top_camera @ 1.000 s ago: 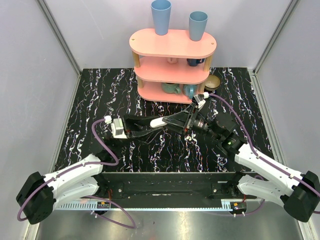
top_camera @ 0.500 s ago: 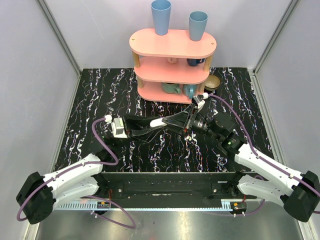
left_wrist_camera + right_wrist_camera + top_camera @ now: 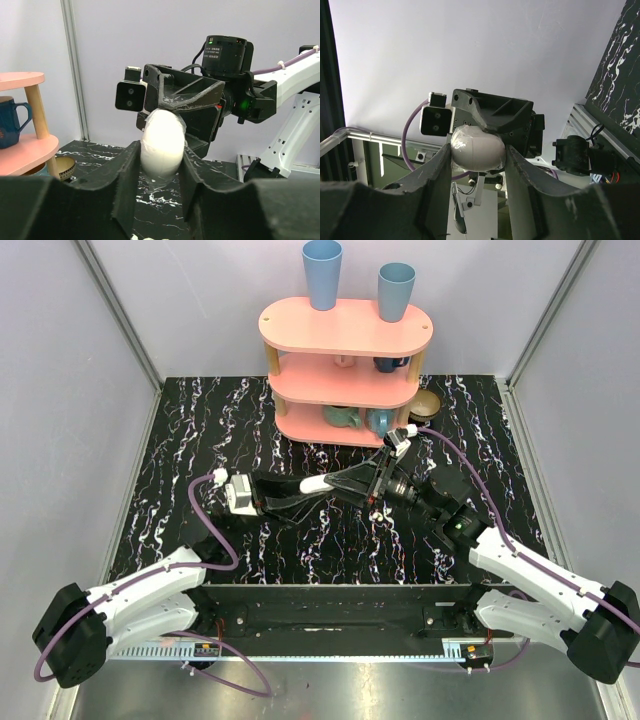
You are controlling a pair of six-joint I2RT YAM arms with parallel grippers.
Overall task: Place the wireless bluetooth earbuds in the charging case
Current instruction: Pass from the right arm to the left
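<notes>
The small white glossy oval charging case [image 3: 161, 145] hangs above the black marbled counter [image 3: 200, 430], gripped from opposite sides. The left tool [image 3: 160, 152] and right tool [image 3: 477, 150] both clench it, probably so one steadies it while the other pries the lid open.

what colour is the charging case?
Glossy white, no pattern. The charging case shows best in the left wrist view.
</notes>
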